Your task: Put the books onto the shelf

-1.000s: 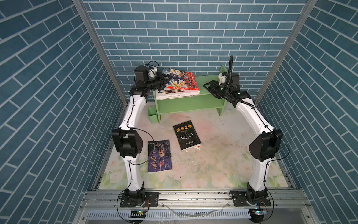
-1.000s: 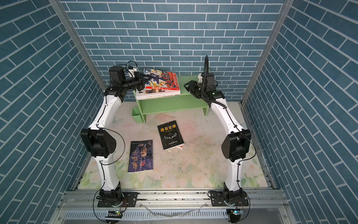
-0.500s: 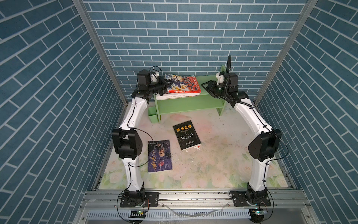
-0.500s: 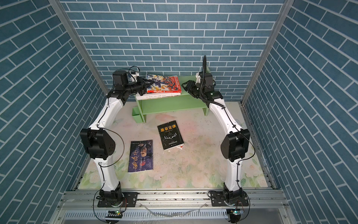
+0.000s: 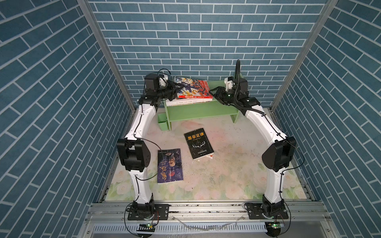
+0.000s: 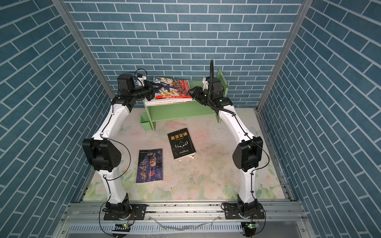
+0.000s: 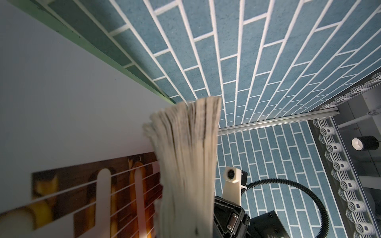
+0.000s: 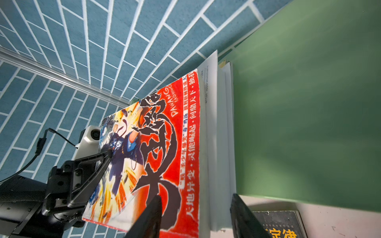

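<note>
1. left gripper is clamped on the left edge of the red manga; that side sits raised off the white books stacked on top of the shelf;
2. purple book, then black book; both flat on the floral mat, in front of the shelf;
3. right gripper has its jaws apart, straddling the stack's right end; touching it? honestly can't tell

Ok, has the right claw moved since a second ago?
Yes. In both top views the right claw has slid left along the green shelf, away from its right end panel and closer to the stack of books.
</note>
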Tool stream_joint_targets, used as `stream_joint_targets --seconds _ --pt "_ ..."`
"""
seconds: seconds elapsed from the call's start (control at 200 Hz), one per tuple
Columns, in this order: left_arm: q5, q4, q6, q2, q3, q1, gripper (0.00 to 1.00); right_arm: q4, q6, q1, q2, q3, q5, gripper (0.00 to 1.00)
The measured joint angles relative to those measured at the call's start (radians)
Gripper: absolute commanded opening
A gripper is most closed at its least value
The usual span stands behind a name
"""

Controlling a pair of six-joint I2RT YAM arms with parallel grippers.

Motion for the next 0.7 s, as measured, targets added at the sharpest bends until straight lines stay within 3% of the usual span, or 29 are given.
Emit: stream_joint_targets --seconds 0.7 --pt "-0.022 0.003 -0.004 0.002 0.0 -0.002 0.14 -0.004 -0.018 0.001 0.003 0.002 0.005 0.54"
